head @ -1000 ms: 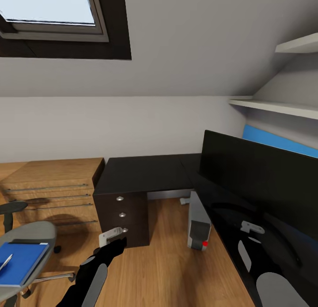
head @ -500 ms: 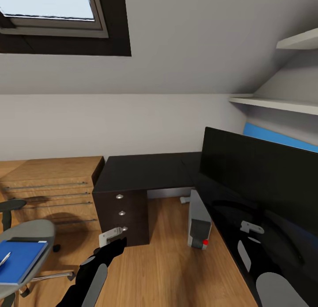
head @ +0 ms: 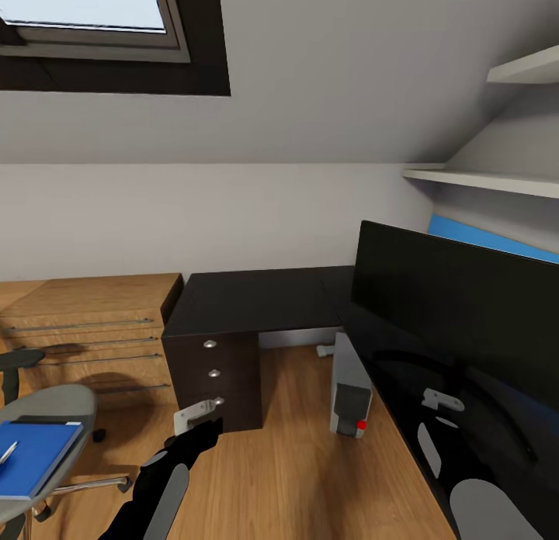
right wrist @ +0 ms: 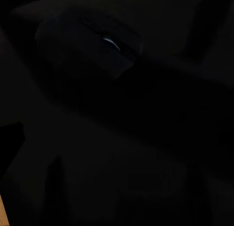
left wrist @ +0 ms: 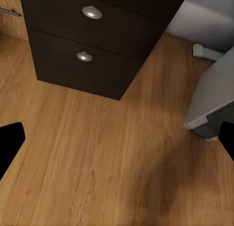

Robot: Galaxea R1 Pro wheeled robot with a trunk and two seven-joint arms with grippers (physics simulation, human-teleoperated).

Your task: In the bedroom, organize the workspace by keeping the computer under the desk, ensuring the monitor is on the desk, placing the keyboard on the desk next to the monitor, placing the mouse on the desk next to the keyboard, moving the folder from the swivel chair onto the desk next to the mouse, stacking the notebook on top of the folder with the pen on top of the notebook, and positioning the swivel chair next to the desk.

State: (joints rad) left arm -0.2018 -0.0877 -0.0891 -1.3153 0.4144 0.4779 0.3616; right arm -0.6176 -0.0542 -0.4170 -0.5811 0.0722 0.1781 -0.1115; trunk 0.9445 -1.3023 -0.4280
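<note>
Facing the glossy black L-shaped tabletop point(head: 256, 299): wide black flat monitor point(head: 458, 307) on it at right, light grey tower computer point(head: 351, 389) beneath. Bright blue flat folder point(head: 35, 455) with silvery pen point(head: 8, 452) waits on the grey swivel chair point(head: 54, 416), near left. Left hand point(head: 196, 424) released, empty; right hand's state cannot tell.

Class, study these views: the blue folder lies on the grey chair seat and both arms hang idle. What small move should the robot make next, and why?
Probably turn the base toward the swivel chair. The folder, with the pen on it, sits at the head view's left edge, away from the left gripper, which hangs open over bare floor by the desk drawers. The computer already stands under the desk.
</note>
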